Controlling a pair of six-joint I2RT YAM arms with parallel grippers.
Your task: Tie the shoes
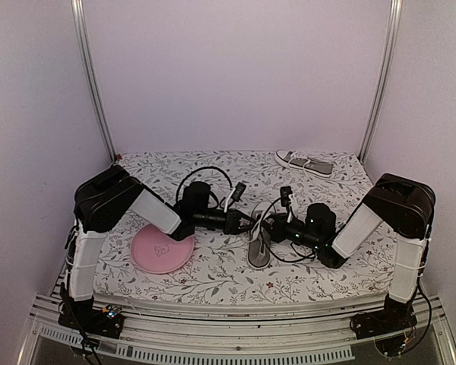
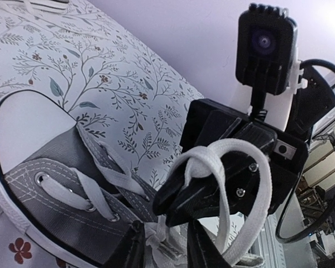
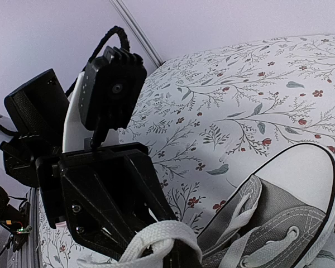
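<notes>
Right gripper (image 2: 176, 200) hovers over the desk (image 1: 213, 277), where the shoe (image 2: 56, 173) sits mid-desk. It is clenched on a lace (image 2: 251, 184) loop, likely shaping the bow. Left gripper (image 2: 164, 248) sits low around more lace; I cannot tell whether it pinches. Other shoe (image 1: 305, 163) waits at the back.

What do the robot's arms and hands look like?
The left arm and right arm are white tubes joined by chunky black joints. The left hand and right hand are boxy black plastic, each with a small black camera on top. Black cables loop around them.
</notes>
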